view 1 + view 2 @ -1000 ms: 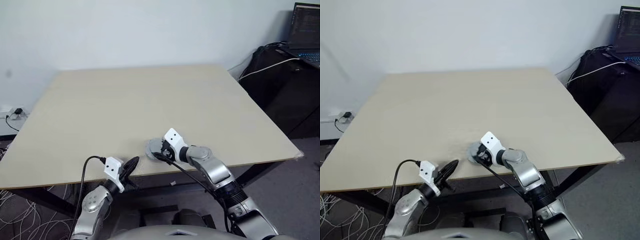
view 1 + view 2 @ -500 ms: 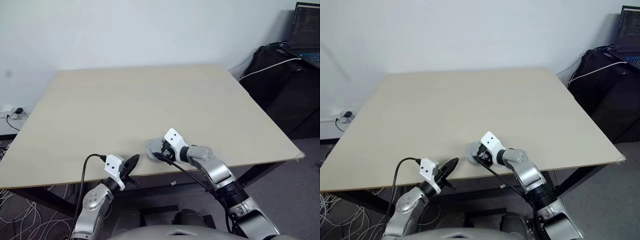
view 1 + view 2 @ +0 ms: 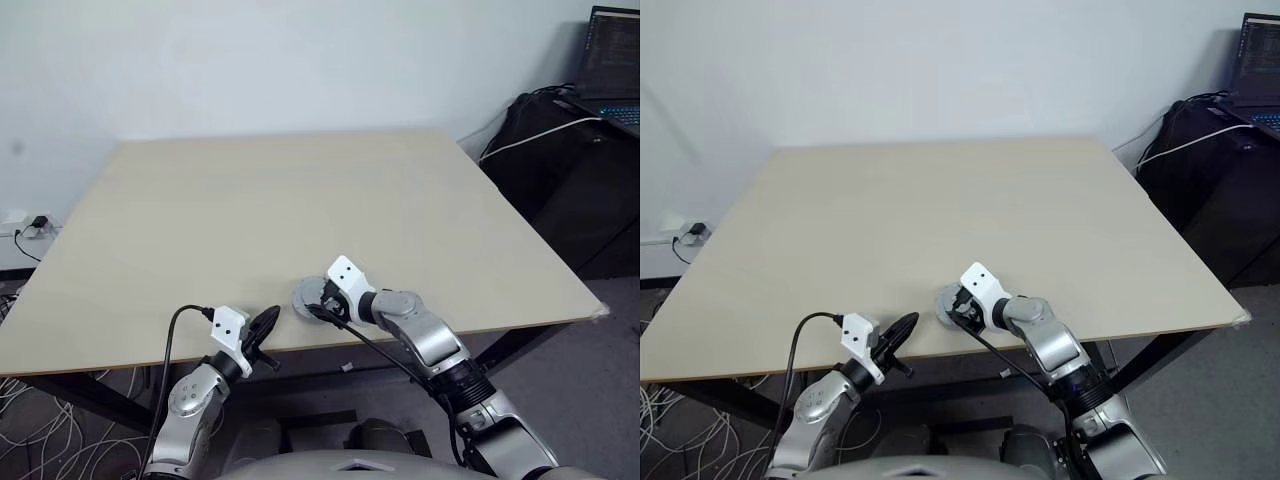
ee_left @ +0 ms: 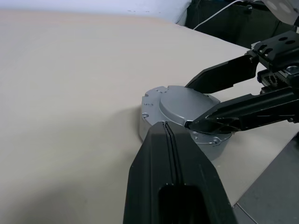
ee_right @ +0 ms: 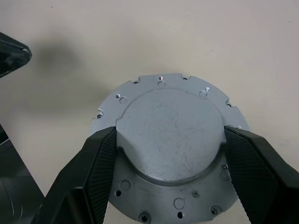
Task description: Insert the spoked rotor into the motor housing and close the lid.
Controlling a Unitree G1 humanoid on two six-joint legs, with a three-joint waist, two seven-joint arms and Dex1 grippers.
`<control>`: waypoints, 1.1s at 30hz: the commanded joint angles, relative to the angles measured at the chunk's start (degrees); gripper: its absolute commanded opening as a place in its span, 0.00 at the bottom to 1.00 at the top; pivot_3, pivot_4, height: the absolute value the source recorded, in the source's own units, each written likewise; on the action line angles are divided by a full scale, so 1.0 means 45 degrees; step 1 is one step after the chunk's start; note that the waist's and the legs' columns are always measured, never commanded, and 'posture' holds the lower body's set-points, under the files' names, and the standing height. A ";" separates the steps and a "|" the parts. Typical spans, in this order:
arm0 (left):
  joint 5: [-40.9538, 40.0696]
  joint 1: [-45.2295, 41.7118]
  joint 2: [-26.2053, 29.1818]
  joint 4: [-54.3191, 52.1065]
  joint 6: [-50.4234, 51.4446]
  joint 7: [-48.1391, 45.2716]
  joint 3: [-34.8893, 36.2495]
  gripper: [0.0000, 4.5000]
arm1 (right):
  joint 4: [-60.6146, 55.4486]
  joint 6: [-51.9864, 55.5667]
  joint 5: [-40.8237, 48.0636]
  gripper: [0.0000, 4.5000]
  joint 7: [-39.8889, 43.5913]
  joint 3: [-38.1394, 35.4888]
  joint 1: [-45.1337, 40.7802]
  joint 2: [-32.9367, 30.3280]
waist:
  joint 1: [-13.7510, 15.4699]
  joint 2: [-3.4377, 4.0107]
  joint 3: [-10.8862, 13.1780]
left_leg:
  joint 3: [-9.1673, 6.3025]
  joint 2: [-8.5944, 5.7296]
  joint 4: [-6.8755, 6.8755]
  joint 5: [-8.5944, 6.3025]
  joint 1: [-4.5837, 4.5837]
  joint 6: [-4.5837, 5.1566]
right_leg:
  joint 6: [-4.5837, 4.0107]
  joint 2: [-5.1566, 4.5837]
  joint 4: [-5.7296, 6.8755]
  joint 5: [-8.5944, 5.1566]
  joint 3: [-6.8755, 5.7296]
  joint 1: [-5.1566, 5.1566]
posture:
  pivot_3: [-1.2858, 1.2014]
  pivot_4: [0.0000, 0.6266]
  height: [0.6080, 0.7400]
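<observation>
From the head cameras I see a pale wooden table with the silver-grey lid lying near its front edge, smooth face up, a raised round centre above a flange dotted with small screw holes. Whatever sits beneath the lid is hidden from me, so I cannot tell whether it rests on the motor housing. My right gripper reaches down and to the left onto it; its two black ribbed fingers stand spread on opposite sides of the raised centre, their pads touching its edge without lifting it. My left gripper hovers at the table's front edge, just beside the lid on its left, pointing nearly level toward it, with both fingers pressed flat together and holding nothing. At the far right stands dark furniture bearing an open laptop and a white cable.
</observation>
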 commanded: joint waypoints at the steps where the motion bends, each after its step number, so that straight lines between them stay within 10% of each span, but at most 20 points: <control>1: 0.0143 -0.0333 0.0285 -0.0156 -0.0535 0.0252 0.0716 0.00 | 0.0979 0.0847 -0.0643 0.71 -0.0484 0.0137 0.0303 -0.0428 | 0.0001 -0.0001 0.0001 | -0.0001 0.0001 0.0000 0.0000 0.0000 0.0000 | 0.0001 -0.0005 0.0000 0.0001 -0.0011 0.0000 | 0.52 0.00 1.00; 33: 0.0795 -0.6850 0.0514 0.2016 0.7505 -0.0731 -0.0357 0.00 | 0.0966 0.0669 -0.0589 0.71 -0.0832 0.0169 0.0276 -0.0009 | 0.0078 -0.0036 0.0016 | -0.0008 0.0008 0.0013 0.0004 0.0018 -0.0005 | 0.0075 -0.0063 0.0001 0.0050 -0.0223 0.0024 | 0.52 0.00 1.00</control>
